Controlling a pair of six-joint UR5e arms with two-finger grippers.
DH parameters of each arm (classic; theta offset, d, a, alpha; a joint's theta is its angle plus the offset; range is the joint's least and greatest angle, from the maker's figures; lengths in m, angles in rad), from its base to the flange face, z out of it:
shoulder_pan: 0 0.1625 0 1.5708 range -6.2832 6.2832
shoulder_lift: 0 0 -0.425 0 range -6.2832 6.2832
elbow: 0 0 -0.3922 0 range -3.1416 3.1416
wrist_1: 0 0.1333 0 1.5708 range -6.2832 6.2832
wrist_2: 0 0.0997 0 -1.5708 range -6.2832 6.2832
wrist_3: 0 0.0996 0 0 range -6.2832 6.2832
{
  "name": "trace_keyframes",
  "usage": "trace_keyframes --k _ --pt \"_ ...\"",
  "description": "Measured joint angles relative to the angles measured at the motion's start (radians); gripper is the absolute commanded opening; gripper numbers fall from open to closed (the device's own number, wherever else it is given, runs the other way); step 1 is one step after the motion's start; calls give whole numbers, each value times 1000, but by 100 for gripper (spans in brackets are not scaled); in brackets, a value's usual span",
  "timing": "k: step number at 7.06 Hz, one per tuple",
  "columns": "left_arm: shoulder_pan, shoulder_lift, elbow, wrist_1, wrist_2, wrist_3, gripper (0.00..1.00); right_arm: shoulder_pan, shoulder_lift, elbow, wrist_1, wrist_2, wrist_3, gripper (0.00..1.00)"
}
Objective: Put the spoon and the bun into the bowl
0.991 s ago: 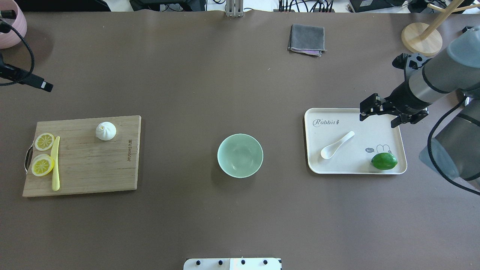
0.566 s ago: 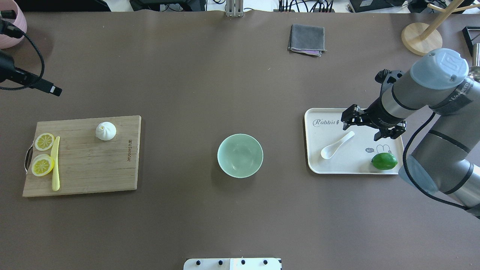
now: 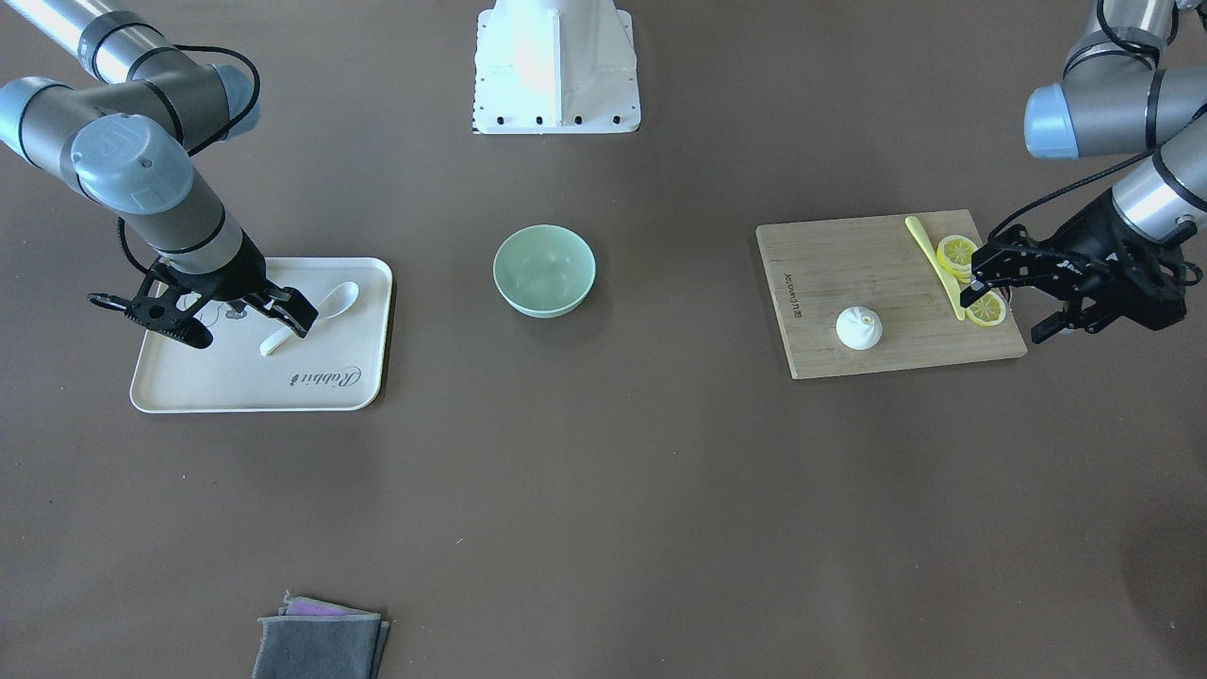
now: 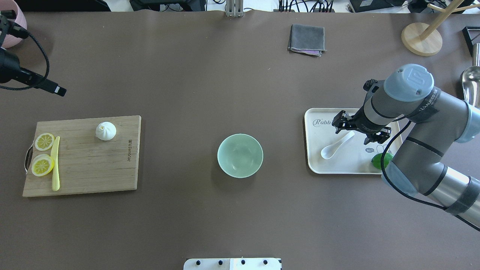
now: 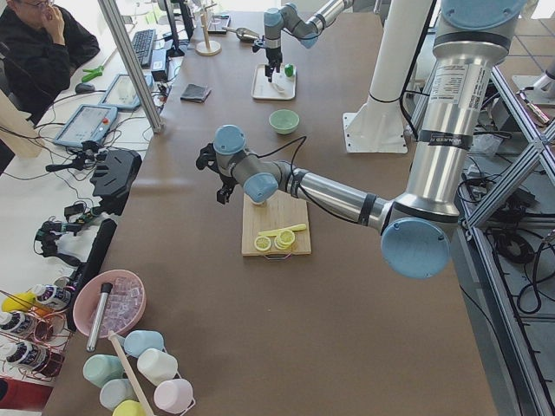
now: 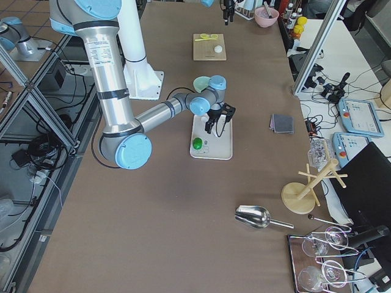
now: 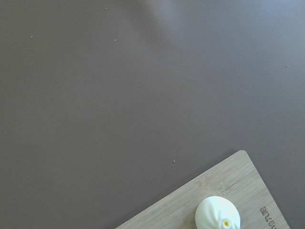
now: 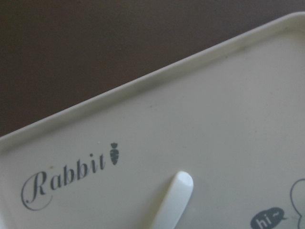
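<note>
The cream-white spoon [image 4: 336, 145] lies on a cream tray [image 4: 318, 167], and its handle tip shows in the right wrist view [image 8: 174, 200]. My right gripper [image 4: 353, 134] is open and hovers over the spoon's handle end [image 3: 272, 345], holding nothing. The white pleated bun [image 4: 105, 131] sits on a wooden cutting board [image 4: 93, 168] and shows low in the left wrist view [image 7: 218, 213]. My left gripper [image 3: 1009, 302] is open and empty, raised beyond the board's far left end. The mint-green bowl [image 4: 240, 155] stands between board and tray with nothing in it.
A lime [image 4: 377, 159] lies on the tray, half hidden by my right arm. Two lemon slices [image 4: 44, 141] and a yellow knife [image 4: 55, 165] lie on the board. A grey cloth [image 4: 306, 39], a wooden stand [image 4: 420, 37] and a metal scoop [image 4: 470, 84] are at the back right.
My right gripper has moved left over the tray, from its back right corner to above the spoon's handle. My left arm has shifted slightly right. Spoon, bun and bowl have not moved.
</note>
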Motion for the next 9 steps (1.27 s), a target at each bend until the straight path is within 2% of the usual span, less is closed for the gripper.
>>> trace_keyframes --k 2,4,7,8,9 --pt "1 -2 -1 0 0 1 98 -4 3 -42 60 -3 20 92" --pt "1 -4 -1 -1 0 5 98 -5 1 -29 68 2 43 83" --pt "1 -4 0 -2 -1 8 98 -11 -2 -23 63 0 50 83" --pt "1 -5 0 -2 -1 8 98 -17 -4 -23 62 -1 50 73" --pt "1 -5 0 -1 -2 8 98 -24 -6 -23 62 -3 50 53"
